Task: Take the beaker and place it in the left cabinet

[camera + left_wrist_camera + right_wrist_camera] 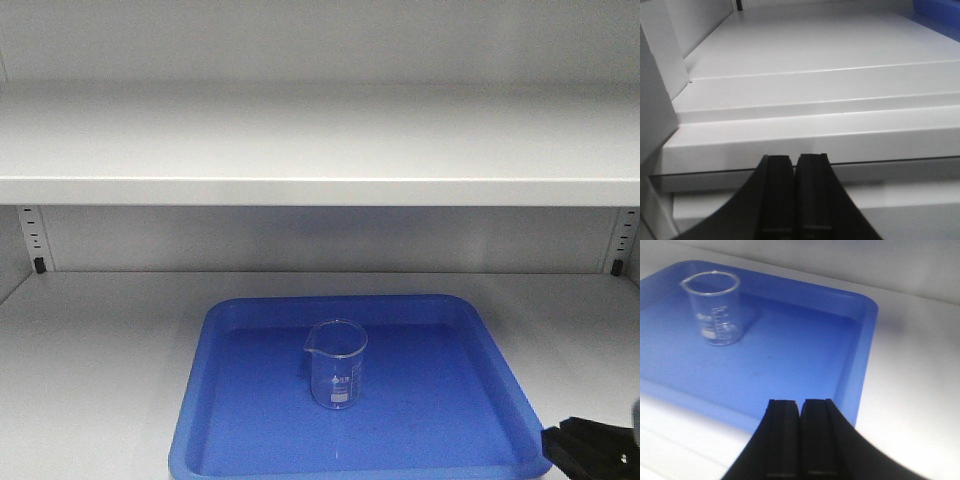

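The clear glass beaker [337, 364] stands upright in the middle of a blue tray [220, 420] on the lower shelf [90, 350] of the pale grey cabinet. In the right wrist view the beaker [715, 307] is at the far left of the tray [805, 340]. My right gripper [800, 402] is shut and empty, at the tray's near right edge, well apart from the beaker; it shows at the bottom right of the front view [590, 450]. My left gripper [794, 157] is shut and empty, in front of the shelf's front lip.
A wide upper shelf [320, 150] overhangs the tray. Slotted peg strips [33, 240] stand at both back corners. The cabinet's left wall [660, 75] is close to my left gripper. A corner of the tray [940, 12] shows at the top right of the left wrist view.
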Motion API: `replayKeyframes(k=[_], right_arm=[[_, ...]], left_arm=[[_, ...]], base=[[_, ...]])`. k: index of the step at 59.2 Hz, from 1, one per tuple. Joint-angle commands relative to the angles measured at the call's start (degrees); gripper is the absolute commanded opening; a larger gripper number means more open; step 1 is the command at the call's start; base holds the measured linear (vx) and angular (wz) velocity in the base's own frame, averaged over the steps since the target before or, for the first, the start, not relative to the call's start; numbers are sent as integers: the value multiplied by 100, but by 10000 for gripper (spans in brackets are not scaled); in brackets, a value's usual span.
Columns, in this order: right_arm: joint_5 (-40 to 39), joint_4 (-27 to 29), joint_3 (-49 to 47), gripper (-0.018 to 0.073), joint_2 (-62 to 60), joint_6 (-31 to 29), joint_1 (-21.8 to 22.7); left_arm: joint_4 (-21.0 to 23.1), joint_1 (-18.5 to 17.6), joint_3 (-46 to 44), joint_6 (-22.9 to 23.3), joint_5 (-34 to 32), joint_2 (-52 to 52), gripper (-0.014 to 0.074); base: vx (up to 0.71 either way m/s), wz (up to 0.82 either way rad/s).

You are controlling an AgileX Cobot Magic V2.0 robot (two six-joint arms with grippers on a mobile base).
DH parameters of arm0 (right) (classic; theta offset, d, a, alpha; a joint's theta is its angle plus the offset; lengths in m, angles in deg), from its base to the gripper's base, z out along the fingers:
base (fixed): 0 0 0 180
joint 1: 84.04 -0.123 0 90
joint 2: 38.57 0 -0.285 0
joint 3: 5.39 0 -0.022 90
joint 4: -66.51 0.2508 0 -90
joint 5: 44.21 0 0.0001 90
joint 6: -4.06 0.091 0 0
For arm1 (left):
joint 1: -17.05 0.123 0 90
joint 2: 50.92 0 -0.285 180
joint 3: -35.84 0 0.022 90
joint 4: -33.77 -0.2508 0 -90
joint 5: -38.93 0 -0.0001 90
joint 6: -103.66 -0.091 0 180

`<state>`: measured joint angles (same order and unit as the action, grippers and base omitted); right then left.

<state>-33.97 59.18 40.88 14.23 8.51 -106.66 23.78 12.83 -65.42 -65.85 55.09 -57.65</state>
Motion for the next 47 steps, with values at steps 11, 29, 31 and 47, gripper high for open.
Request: replayKeyframes(k=[11, 29, 31, 47], right_arm=[[-687, 1433, 54, -2, -1209, -1272, 583], [-1024, 1412, 1888, -2, -3113, -888, 1245], [-1068, 1412, 2123, -2, -3311, -783, 1350], [-1374, 1319, 3301, -2, -4631, -359, 1752]], left_arm=[[1, 1, -65, 24, -476, 50, 4], [1, 1, -65, 24, -476, 50, 4], [1, 1, -65, 24, -476, 50, 4], [1, 1, -65, 24, -476, 58, 4]], base=[[0, 0], [0, 0], [0, 0], [0, 0]])
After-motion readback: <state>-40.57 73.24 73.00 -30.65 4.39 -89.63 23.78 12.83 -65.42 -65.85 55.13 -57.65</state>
